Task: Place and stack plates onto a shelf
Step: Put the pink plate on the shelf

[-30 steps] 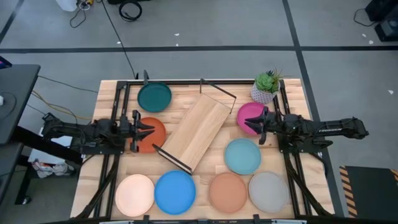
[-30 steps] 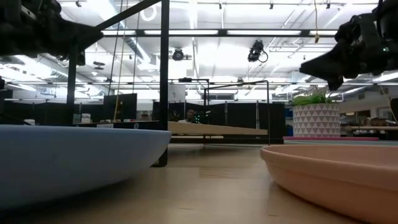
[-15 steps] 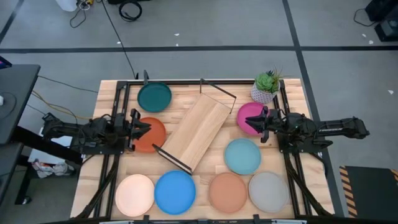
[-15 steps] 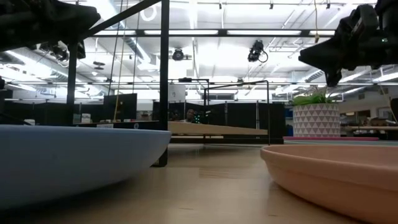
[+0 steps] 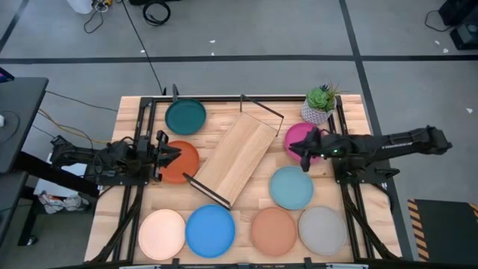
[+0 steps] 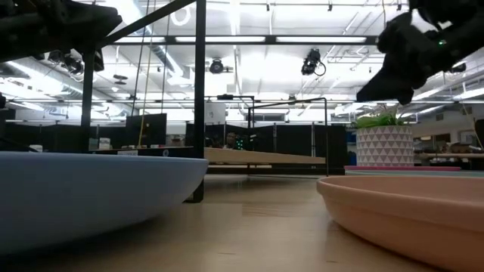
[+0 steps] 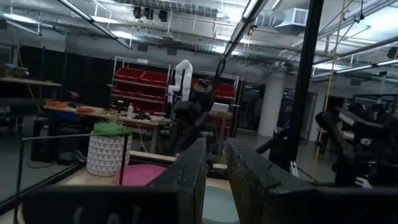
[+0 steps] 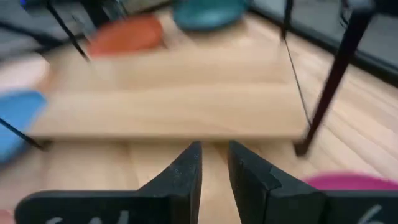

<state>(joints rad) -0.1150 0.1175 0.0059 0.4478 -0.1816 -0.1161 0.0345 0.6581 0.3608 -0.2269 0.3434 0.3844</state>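
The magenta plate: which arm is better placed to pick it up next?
The right arm. Its gripper hangs over the magenta plate beside the shelf, fingers nearly closed. The left gripper sits across the shelf, over the orange-red plate.

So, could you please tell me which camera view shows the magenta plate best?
The high view: the magenta plate shows nearly whole beside the plant pot, with the right gripper over its edge. The low view shows only a thin pink sliver, and each wrist view just a part of it.
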